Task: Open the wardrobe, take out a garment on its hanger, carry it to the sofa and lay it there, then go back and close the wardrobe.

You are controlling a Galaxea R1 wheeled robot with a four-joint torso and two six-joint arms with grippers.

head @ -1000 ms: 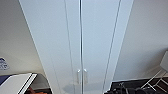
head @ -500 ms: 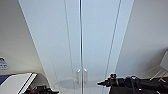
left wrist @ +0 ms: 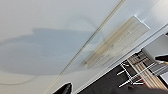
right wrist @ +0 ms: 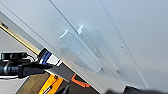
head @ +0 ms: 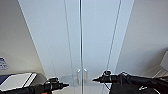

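Both claws, left (head: 67,85) and right (head: 94,80), newly raised beside the wardrobe (head: 75,37) handles (head: 82,75).

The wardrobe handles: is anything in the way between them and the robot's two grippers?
Nothing visible is. In the head view the handles sit at the seam of the shut wardrobe, with the left gripper on one side and the right gripper on the other, only bare white door between.

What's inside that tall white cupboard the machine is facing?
Nothing inside can be seen: both doors of the wardrobe are shut, meeting at the centre seam, with its two small handles side by side. The left gripper and right gripper point at them.
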